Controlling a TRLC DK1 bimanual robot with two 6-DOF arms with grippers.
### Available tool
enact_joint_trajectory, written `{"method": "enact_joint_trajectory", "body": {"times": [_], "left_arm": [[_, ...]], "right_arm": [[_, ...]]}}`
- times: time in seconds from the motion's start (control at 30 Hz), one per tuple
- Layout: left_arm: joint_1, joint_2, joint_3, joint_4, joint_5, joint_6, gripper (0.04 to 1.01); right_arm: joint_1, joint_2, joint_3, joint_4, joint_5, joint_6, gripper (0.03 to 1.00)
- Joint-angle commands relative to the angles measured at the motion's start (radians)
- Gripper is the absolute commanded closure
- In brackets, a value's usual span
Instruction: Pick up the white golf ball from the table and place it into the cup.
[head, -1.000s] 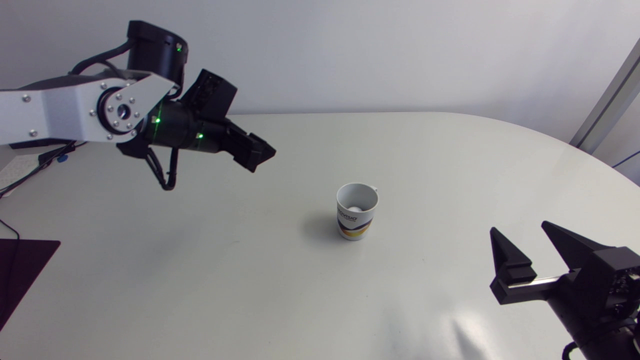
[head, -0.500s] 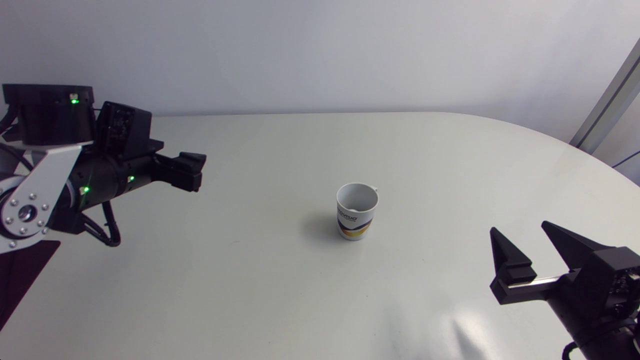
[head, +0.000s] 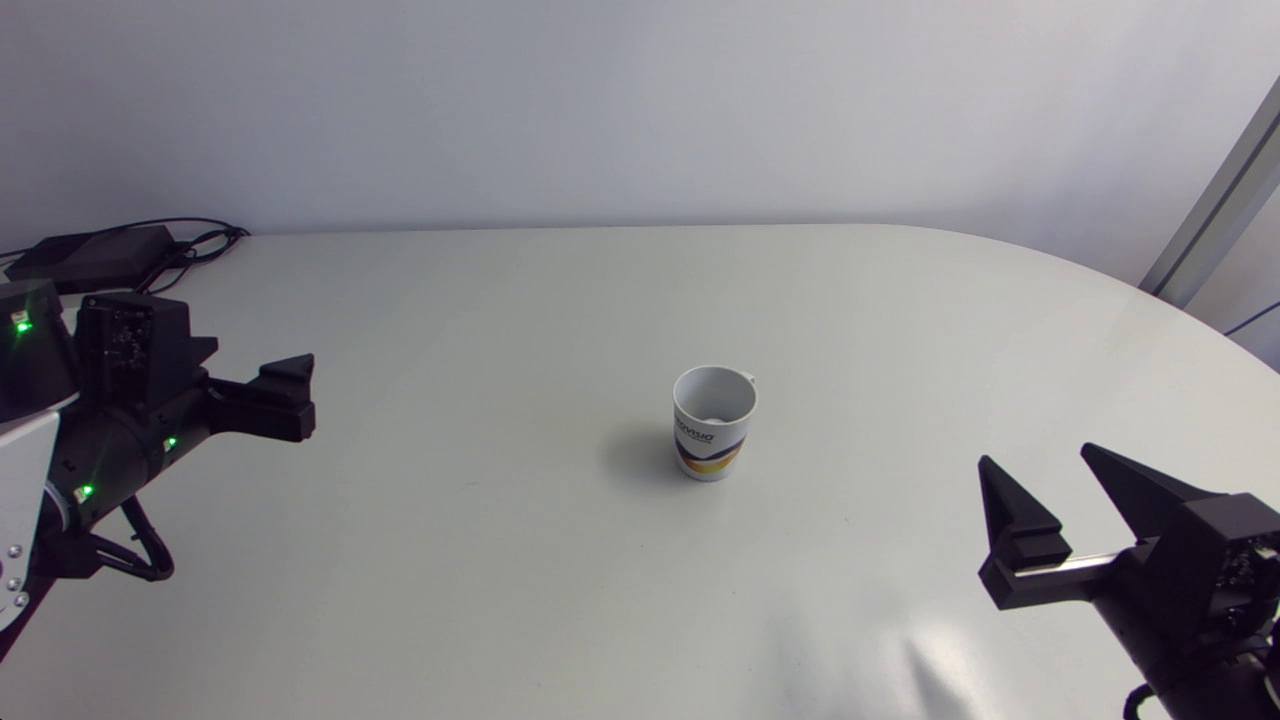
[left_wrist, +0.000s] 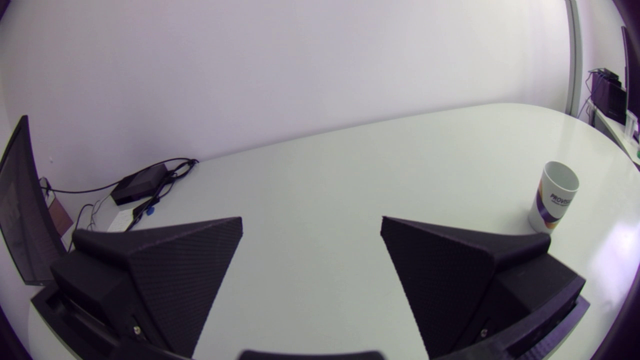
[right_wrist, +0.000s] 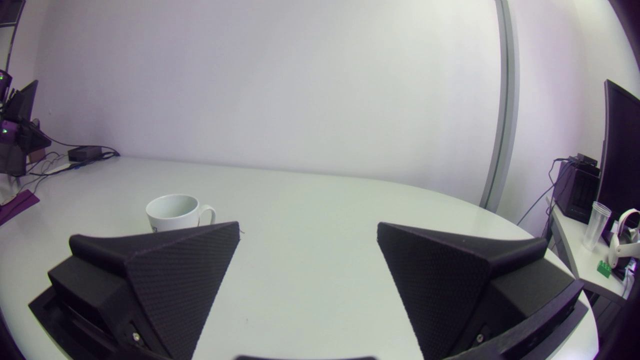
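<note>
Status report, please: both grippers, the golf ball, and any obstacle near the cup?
Left gripper open, empty. Right gripper open, empty. Golf ball seems low inside cup, barely visible. No obstacle by cup.

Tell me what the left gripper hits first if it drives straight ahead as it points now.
Probably nothing: the left gripper points across bare table, and the cup stands off to one side of that line.

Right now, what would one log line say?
ball: apparently inside cup | left gripper: open, empty | right gripper: open, empty
</note>
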Motion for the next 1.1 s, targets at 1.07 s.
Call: {"method": "enact_joint_trajectory", "body": {"times": [1.07], "left_arm": [[-0.001,-0.568,-0.443,0.119,0.045,0.008,0.057]], "right_arm": [[0.011,0.013,-0.035,-0.032,-0.002,0.021,0.067]]}}
